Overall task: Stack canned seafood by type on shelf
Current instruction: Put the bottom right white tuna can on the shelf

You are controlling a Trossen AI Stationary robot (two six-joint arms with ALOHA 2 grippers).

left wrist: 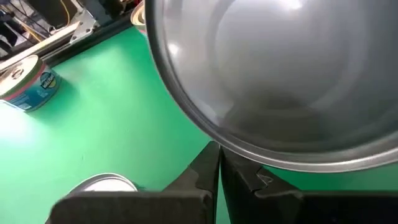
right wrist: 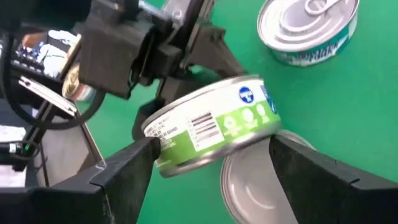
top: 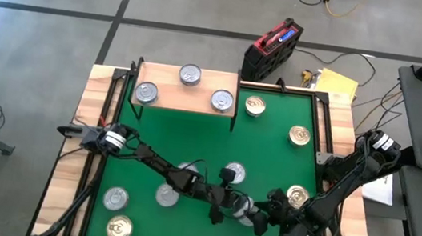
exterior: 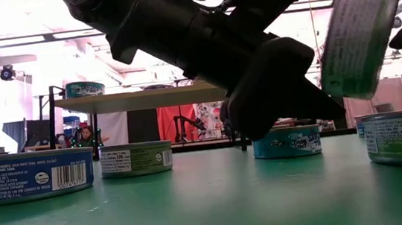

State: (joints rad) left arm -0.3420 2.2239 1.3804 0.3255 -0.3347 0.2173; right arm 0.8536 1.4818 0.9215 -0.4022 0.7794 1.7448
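One green-sided tin hangs tilted, lifted off the mat between the right gripper fingers, which are still open around it; the left gripper, jaws together, holds the tin by its rim. The shelf lies well apart, across the mat.

The shelf stands at the mat's far left corner, with three tins on it. Two more tins lie on the mat to its right. Near the mat's front left sit three tins, another at the right edge. Mid-front, between both arms' fingers, one tin hangs tilted above another.
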